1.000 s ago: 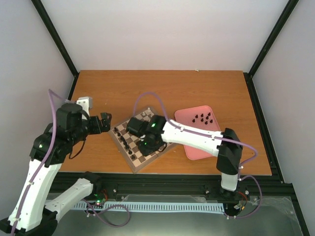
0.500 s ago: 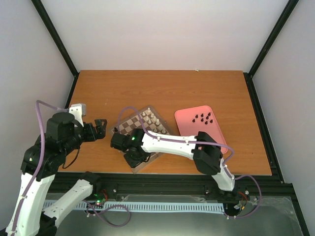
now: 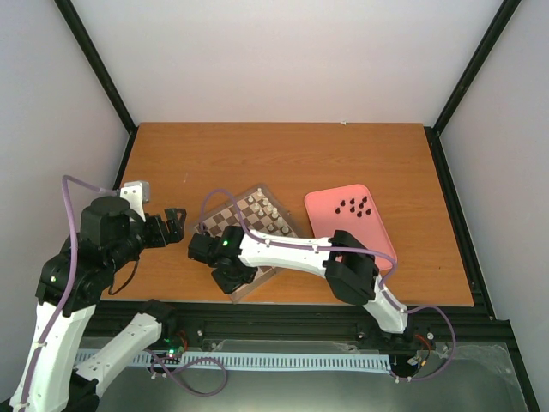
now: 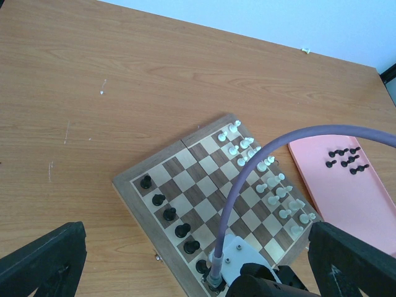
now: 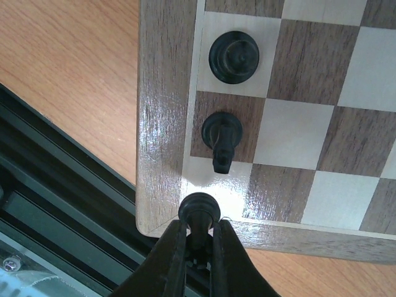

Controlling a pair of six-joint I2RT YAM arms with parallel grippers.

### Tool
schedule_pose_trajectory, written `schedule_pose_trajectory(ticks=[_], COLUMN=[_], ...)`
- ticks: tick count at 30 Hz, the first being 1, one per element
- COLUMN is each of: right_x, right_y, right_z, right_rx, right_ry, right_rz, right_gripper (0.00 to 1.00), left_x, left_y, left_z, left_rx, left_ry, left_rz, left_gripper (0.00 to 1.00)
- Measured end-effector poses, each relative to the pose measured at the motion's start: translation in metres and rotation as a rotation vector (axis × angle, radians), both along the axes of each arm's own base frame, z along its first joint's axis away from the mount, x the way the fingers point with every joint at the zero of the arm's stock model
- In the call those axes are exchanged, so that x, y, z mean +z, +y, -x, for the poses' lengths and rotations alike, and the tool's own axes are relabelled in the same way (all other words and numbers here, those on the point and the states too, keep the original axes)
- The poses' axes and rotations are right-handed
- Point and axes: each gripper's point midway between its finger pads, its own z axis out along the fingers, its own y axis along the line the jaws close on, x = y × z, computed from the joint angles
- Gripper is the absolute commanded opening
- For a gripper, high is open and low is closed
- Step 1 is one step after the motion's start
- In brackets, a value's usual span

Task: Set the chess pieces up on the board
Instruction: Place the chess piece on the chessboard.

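R arm has swung off the board's middle toward its near-left corner over the last sec; L arm pulled back a bit, then held.

Right pincer (image 5: 198,232) is closed tight on a small black piece (image 5: 198,211), fingers either side of its stem, over the cream corner square of the board (image 5: 164,124). Can't tell if the base touches the square. On the next dark square sits a black knight-like piece (image 5: 221,137), upright; one square on, a round-topped black piece (image 5: 234,55). Both stand close to the held one, no contact. A black rail (image 5: 49,167) runs just off the board's corner.

Left pincer (image 3: 174,223) hangs over the counter (image 3: 283,154), left of the board, jaws spread wide, nothing in them.

L wrist view: a row of black men (image 4: 169,214) along one board edge, white men (image 4: 266,173) in two rows along the opposite edge. R arm's purple cable (image 4: 247,173) arcs over the board and hides some squares. A pink tray (image 4: 346,198) lies beside the board w/ several spare black pieces (image 4: 345,159) on it.
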Motion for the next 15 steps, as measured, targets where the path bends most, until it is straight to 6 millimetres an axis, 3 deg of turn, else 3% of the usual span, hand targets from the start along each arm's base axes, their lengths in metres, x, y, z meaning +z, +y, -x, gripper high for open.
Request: schedule_pose_trajectory(ticks=[15], right_x=[-0.012], right_y=[-0.001], right_z=[0.001], right_rx=[-0.001], right_ry=[0.018], right_rz=[0.027], right_gripper=[0.06], left_x=[0.000], left_y=[0.000], left_z=[0.000], left_rx=[-0.001], left_ry=[0.000], left_rz=[0.000], left_gripper=[1.00])
